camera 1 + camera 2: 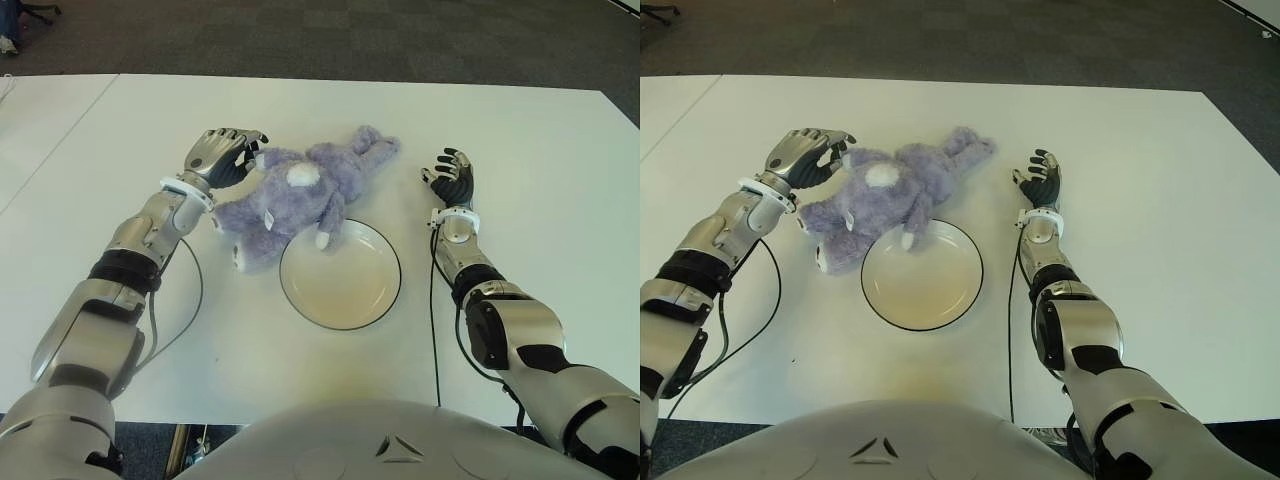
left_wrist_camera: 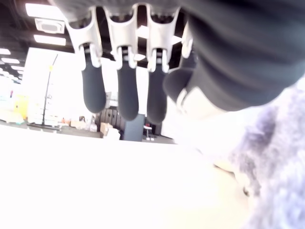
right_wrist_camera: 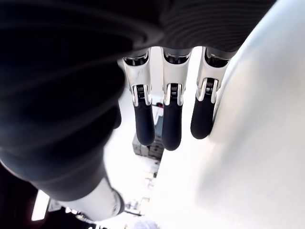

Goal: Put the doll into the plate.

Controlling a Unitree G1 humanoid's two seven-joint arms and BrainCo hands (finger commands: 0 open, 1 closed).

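While the doll [image 1: 290,200] is lying on the white table [image 1: 520,140], I am holding my left hand [image 1: 222,155] against its left side, at the plush body's upper edge. My fingers [image 2: 127,98] on that hand are hanging extended and slightly curved, side by side with small gaps, and they are closing on nothing; the purple fur is sitting just beside my palm, and whether it is touching the palm I cannot tell. The doll is lying stretched out with its ears pointing toward the far right and its feet toward my left arm. One of its white-tipped limbs is overlapping the far-left rim of the plate [image 1: 375,300], while the rest of the body is lying on the table beyond that rim. The plate's bowl is holding nothing. I am keeping my right hand [image 1: 452,178] right of the doll and the plate, well apart from both, with its fingers [image 3: 171,121] straight, loosely parted and gripping nothing.
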